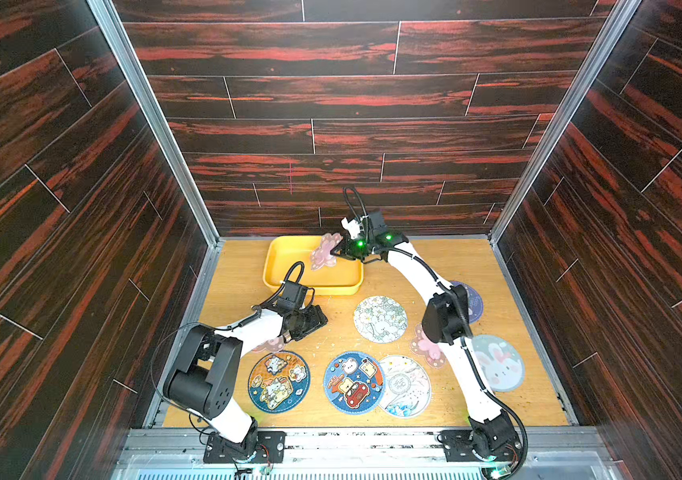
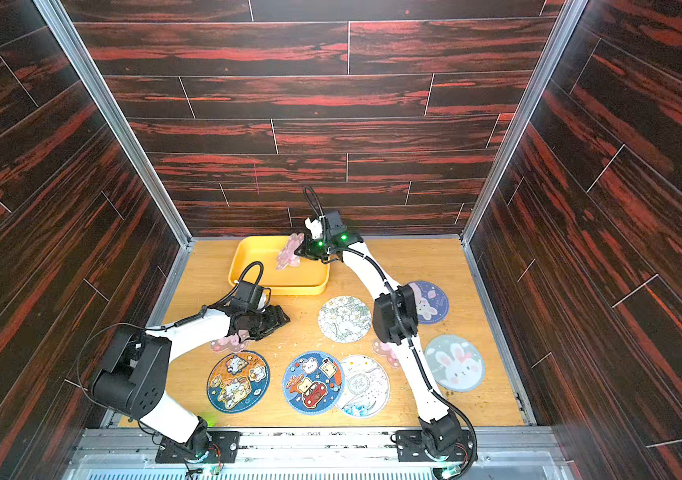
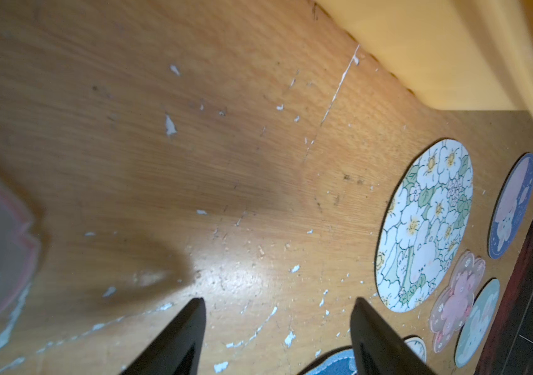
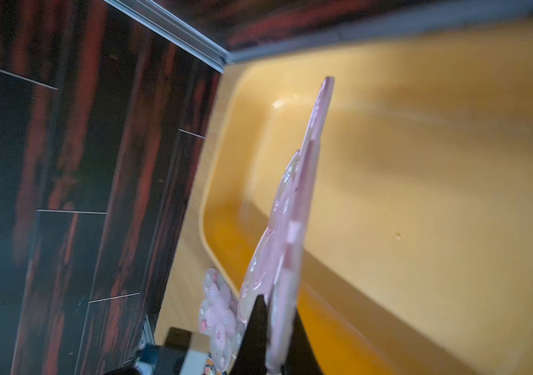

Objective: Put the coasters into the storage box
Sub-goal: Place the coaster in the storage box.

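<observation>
Wooden tabletop [image 1: 476, 262] bears scattered coasters [image 1: 380, 319]; right arm [image 1: 412, 266] partly hides purple coaster [image 1: 474, 301].

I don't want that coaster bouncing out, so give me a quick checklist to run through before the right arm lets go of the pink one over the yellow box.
1. Grip: right gripper is shut on the edge of the pink blossom coaster. Ok.
2. Position: in both top views the coaster sits inside the rim of the storage box. Ok.
3. Landing spot: the box floor below it is bare. Ok.
4. Other arm: left gripper is open over bare table, outside the box. Ok.
5. Drop height above the box floor: cannot tell.
</observation>
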